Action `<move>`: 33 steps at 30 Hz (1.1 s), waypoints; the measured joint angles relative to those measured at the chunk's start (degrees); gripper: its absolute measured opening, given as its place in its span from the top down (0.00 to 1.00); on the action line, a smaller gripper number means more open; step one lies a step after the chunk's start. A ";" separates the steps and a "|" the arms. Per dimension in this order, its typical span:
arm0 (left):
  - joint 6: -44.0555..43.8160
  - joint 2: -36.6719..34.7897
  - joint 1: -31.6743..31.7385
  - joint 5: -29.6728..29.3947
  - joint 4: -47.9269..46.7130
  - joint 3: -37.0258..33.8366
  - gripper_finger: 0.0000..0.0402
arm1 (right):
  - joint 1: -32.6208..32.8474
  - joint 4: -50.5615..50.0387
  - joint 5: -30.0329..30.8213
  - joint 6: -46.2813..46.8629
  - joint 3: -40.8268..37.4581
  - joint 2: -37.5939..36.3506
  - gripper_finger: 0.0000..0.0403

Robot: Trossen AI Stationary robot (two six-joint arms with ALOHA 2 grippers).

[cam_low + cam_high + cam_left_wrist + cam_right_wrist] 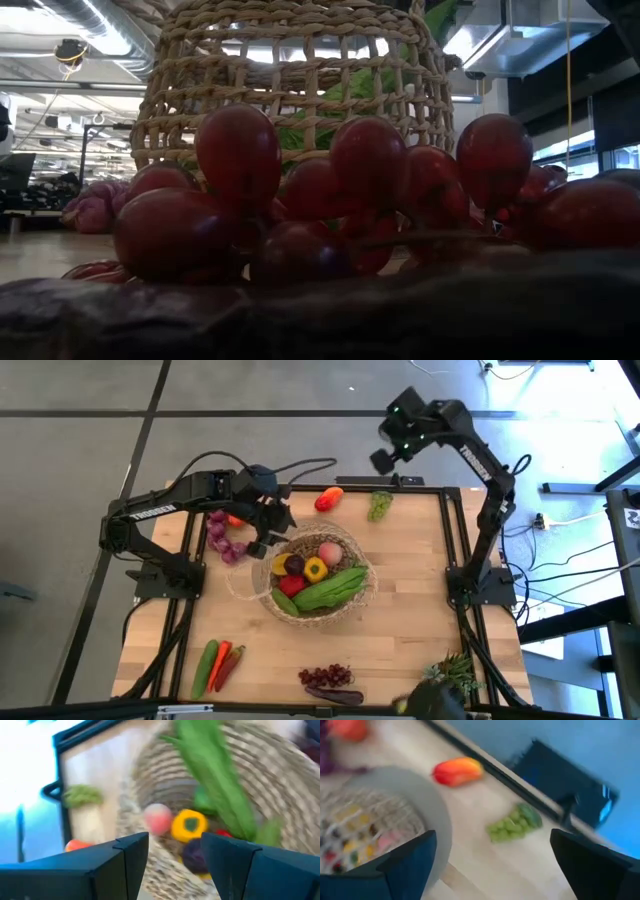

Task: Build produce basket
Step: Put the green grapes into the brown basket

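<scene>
**Basket part-filled at the table's middle, my left pincer at its rim**

The basket [322,578] sits near the middle of the table [420,620], a little toward the far edge. Inside it I see a long green leafy piece [335,590] lying toward the near-right side, a yellow pepper [315,569], a red piece [288,586], a dark purple piece [293,564] and a pinkish round fruit [329,552].

My left pincer [268,540] hovers just beside the basket's left rim, on the side toward the table's left edge. In my left wrist view its two dark fingers [130,865] stand partly apart with nothing between them; past them I look into the woven bowl at the yellow pepper, the pink fruit and the green leaf.

My right pincer [385,458] hangs above the far edge of the table, toward the right corner, its fingers [407,862] spread wide and empty. Below it lie a bunch of green grapes [380,506] and a red-orange pepper [328,499], both close to the far edge and apart from each other.

Other produce is outside the basket. A purple cluster [225,538] lies near the left edge, just beside my left arm. Near the near-left corner a cucumber [205,667] and red chillies [228,663] lie side by side. At the near edge, about midway, are dark red grapes [326,676] with a dark long piece [335,695] just beside them; the low view looks right across those grapes to the basket behind. A spiky green plant [455,670] stands at the near-right corner.
</scene>
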 joint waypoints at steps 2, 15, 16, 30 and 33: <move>-4.83 0.00 0.70 -3.35 1.20 -0.01 0.57 | -3.06 -0.65 -0.11 3.98 -2.24 0.09 0.05; -18.91 0.00 10.15 -8.68 0.83 0.00 0.57 | -5.82 13.67 -2.20 6.65 -29.08 0.13 0.05; -18.89 0.00 10.60 -8.68 0.83 -0.01 0.57 | -5.82 15.58 -2.28 8.64 -30.74 0.13 0.05; -18.89 0.02 11.65 -7.59 0.83 -0.02 0.57 | -6.48 32.17 -1.31 25.61 -48.02 0.13 0.05; -18.86 0.02 11.65 -7.59 0.83 -0.01 0.57 | -6.48 35.05 -2.44 29.63 -51.72 0.15 0.05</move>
